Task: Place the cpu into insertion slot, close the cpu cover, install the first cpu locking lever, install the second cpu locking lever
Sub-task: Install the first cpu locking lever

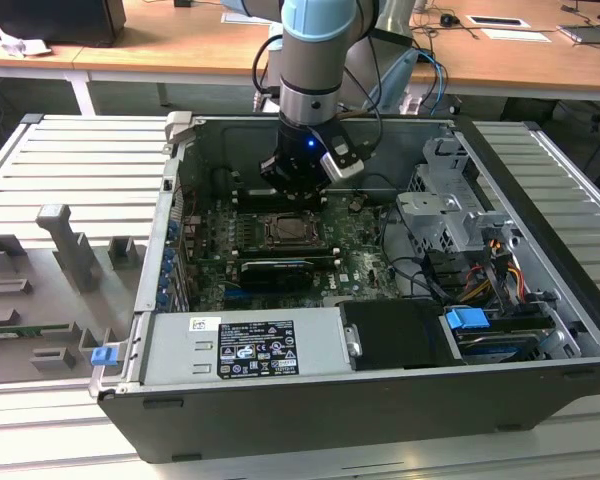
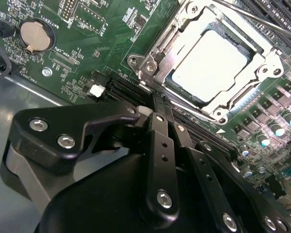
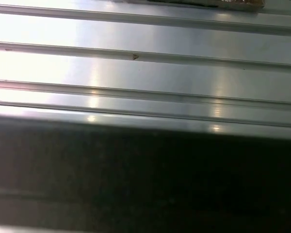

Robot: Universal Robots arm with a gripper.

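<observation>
Gripper (image 2: 157, 104) fingers pressed together, holding nothing, hovering just beside the socket edge inside the open PC case (image 1: 380, 400). The cpu (image 2: 211, 60) sits in the insertion slot (image 1: 292, 229), cpu cover (image 2: 262, 73) lying down around it.

In the second wrist view the black gripper (image 2: 157, 104) linkage hides the near part of the motherboard (image 2: 92, 53), and its fingertips cannot be made out. The cpu cover (image 2: 184, 43) is cut off by the picture's edge at its far corner. In the exterior view the arm (image 1: 315, 60) runs out of the picture, and the gripper hides the board behind the insertion slot (image 1: 285, 230).
</observation>
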